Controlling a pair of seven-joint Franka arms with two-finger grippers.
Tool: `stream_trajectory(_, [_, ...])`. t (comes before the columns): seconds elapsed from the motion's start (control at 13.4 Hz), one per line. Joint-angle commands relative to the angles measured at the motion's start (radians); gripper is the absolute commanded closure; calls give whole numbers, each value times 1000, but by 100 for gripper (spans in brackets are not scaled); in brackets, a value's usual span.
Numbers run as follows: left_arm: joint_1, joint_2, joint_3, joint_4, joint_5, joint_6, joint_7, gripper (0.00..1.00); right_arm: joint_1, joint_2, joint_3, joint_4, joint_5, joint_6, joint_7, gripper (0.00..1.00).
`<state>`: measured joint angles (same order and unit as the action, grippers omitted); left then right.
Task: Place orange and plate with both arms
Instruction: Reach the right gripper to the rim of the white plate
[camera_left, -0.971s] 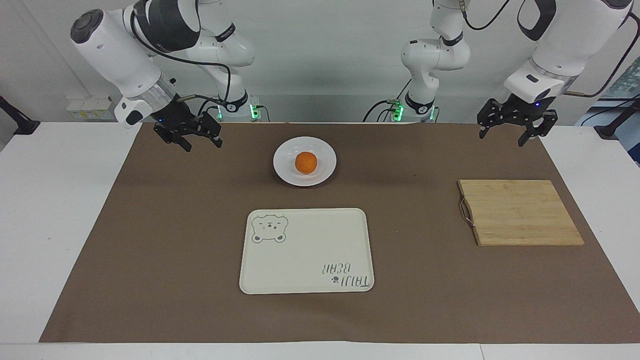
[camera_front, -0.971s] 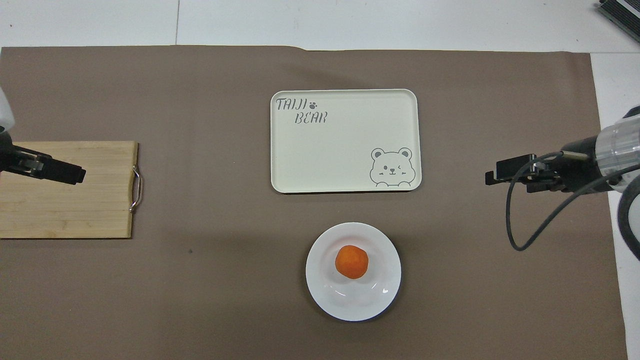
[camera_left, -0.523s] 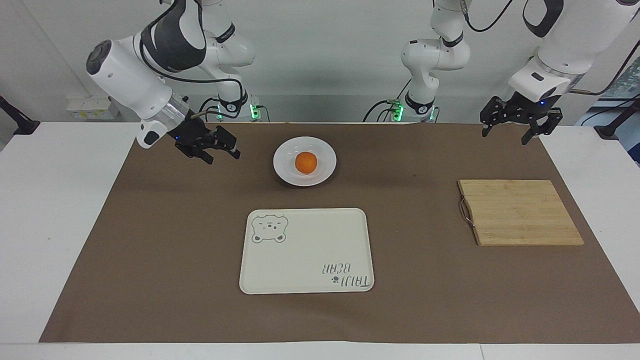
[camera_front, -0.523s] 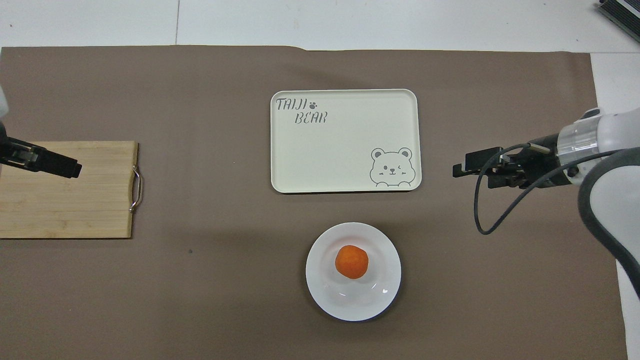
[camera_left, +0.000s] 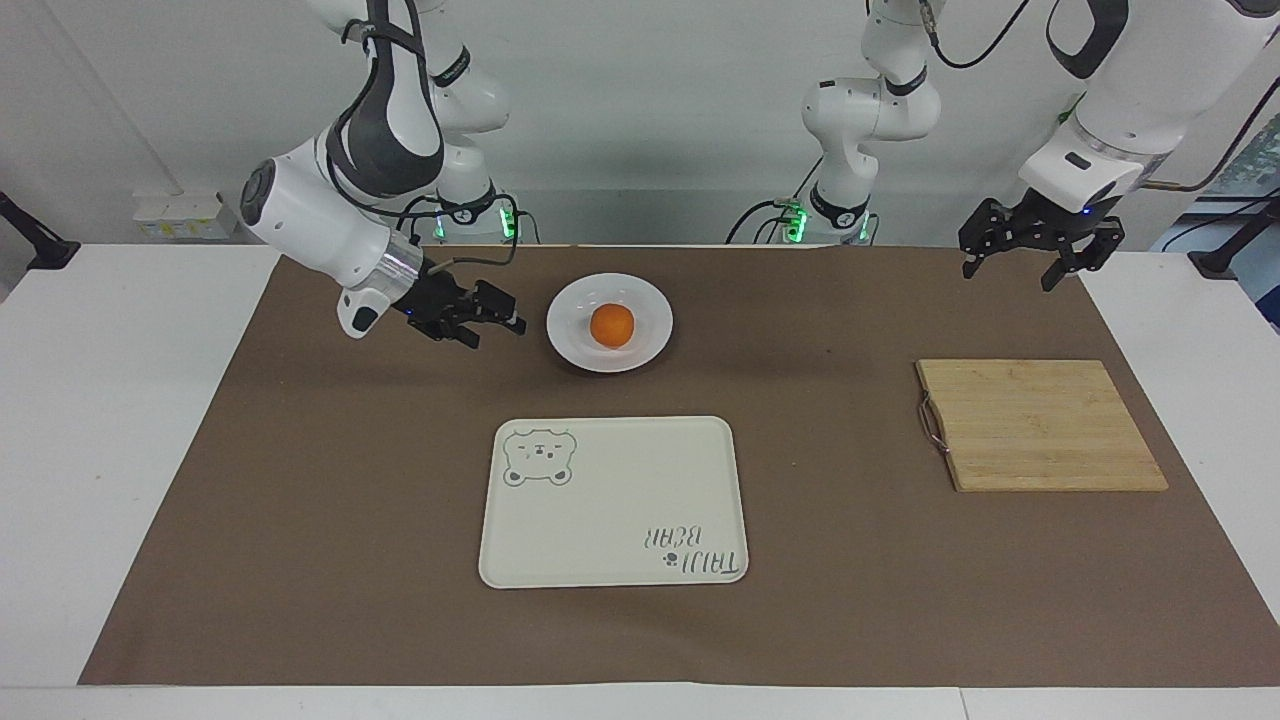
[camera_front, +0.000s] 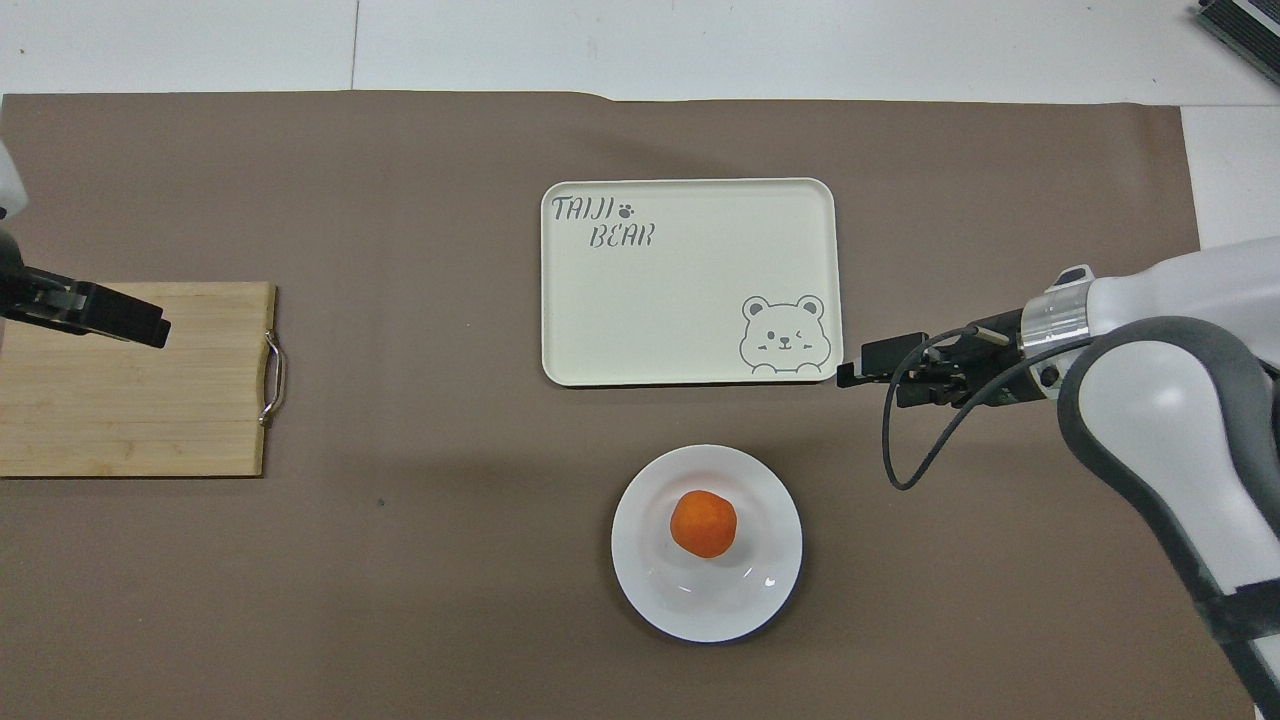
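1. White wall at back; brown mat (camera_left: 300, 480) covered most of white table (camera_left: 100, 450).
2. Landmark = the plate (camera_left: 646, 343), white, round, flat on mat at robots' end of table, roughly mid-way betw. the two arm bases.
3. The orange (camera_left: 611, 325) sat in plate, approx. centre, upright, untouched.
4. Cream tray (camera_left: 600, 520) w/ bear drawing + lettering lay farther from robots than plate, near it but apart, nothing on it.
5. Wooden cutting board (camera_left: 1040, 425) w/ metal handle lay well apart from plate, toward left arm's end of table, a bit farther from robots than plate.
6. Right gripper (camera_left: 500, 322) was raised well above mat, near plate, on right arm's end side; fingers pointed at plate rim, not touching. Jaws looked parted, nothing in them.
7. Overhead view: right gripper (camera_front: 850, 370) appeared by tray's bear corner; raised, so no contact read from that.
8. Left gripper (camera_left: 1020, 258) hung in air well apart from plate, over mat edge at left arm's end; fingers spread, released, holding nothing.
9. Overhead view: left gripper (camera_front: 150, 328) showed over cutting board (camera_front: 130, 400).
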<state>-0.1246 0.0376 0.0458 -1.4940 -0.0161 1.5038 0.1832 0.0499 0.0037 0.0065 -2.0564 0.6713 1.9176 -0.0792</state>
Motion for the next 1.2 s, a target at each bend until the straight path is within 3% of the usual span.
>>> stream_trajectory(0.0, [-3,-22,-3,-14,19,-23,-21,0,-13,-83,1,-155,126,40,-149,0])
stream_trajectory(0.15, [-1,-24,-3,-19,19,-22,-24,0,-16,-102,1,-236,154,64,-253,0])
stream_trajectory(0.6, [0,-45,-3,-20,19,-26,-25,0,-25,-191,0,-375,155,70,-295,0])
stream_trajectory(1.12, [6,-68,-4,-51,19,-34,-24,0,-21,-139,1,-465,353,161,-520,0])
